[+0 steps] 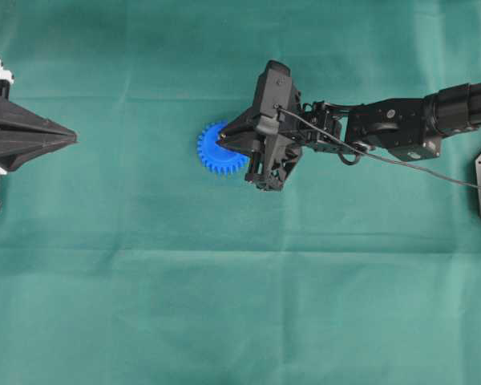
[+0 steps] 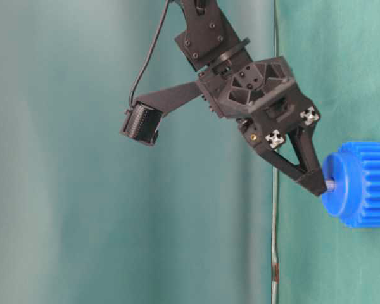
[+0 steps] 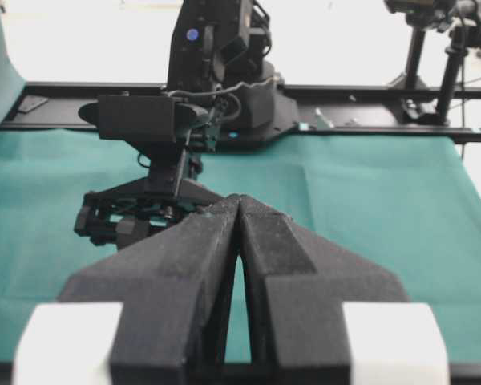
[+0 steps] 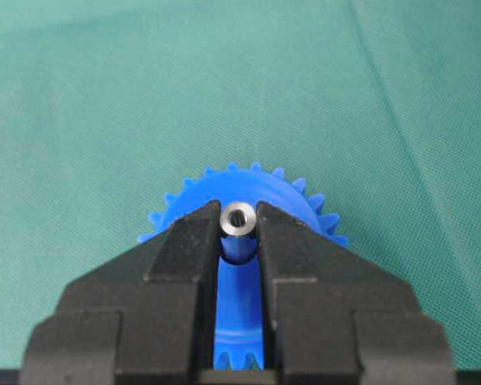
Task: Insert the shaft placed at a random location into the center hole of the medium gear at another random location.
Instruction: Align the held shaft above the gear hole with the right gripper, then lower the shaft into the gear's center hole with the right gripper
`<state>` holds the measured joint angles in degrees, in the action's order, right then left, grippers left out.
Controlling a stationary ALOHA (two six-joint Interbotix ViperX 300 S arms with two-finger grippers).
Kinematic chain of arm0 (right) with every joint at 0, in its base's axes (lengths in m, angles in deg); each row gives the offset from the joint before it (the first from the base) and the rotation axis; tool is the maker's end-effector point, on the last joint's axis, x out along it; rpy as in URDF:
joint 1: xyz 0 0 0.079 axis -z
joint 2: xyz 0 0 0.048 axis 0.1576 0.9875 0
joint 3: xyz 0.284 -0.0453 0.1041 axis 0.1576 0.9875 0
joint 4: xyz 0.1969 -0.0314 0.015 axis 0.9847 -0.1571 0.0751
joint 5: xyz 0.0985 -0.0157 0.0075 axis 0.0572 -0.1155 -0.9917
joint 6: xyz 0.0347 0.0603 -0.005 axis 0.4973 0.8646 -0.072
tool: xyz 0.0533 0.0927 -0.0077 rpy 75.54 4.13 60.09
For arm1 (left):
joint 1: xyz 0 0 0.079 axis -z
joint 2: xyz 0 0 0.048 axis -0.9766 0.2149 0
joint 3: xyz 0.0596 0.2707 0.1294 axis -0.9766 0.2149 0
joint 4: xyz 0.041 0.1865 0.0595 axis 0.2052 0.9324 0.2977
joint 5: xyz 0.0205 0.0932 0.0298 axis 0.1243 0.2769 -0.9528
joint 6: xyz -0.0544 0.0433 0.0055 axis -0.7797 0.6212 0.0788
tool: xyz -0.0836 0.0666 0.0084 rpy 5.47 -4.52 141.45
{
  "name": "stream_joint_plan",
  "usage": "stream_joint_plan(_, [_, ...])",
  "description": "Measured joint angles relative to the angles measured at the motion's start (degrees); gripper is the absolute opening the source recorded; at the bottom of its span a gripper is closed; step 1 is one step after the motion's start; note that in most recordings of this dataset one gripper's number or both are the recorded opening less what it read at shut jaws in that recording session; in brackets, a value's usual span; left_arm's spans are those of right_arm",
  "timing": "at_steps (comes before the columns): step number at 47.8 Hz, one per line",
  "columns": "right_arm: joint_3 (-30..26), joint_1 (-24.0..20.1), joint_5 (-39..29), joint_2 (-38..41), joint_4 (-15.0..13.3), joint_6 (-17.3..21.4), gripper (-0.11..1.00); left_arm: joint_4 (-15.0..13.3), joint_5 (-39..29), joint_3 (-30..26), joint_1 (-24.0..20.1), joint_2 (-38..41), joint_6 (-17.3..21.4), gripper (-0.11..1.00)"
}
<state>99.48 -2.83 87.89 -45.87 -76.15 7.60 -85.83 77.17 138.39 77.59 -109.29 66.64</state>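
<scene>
The right arm reaches in across the green cloth [image 1: 144,305], wrist bent down, so the right gripper [image 4: 239,219] hangs over the medium gear [image 1: 216,152]. Its 2 matte black fingers [image 4: 184,241] are clamped on the shaft [image 4: 239,218], a shiny silvery pin whose round end faces the wrist camera. The pin's long axis runs straight down toward the gear's raised hub, tip at the hub face. The bright blue toothed plastic wheel lies flat. The left gripper [image 3: 240,210] rests well apart, fingers pressed together on nothing.
</scene>
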Motion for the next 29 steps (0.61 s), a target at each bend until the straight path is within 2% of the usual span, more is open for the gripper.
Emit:
stream_joint_plan(24, [0.0,-0.09,-0.09,0.0,0.0,-0.09,0.15,0.0,0.0,0.0,0.09,0.09,0.0,0.0])
stream_joint_plan(29, [0.0,-0.09,-0.09,0.35,0.0,0.0,0.19,0.0,0.0,0.0,0.09,0.09,0.0,0.0])
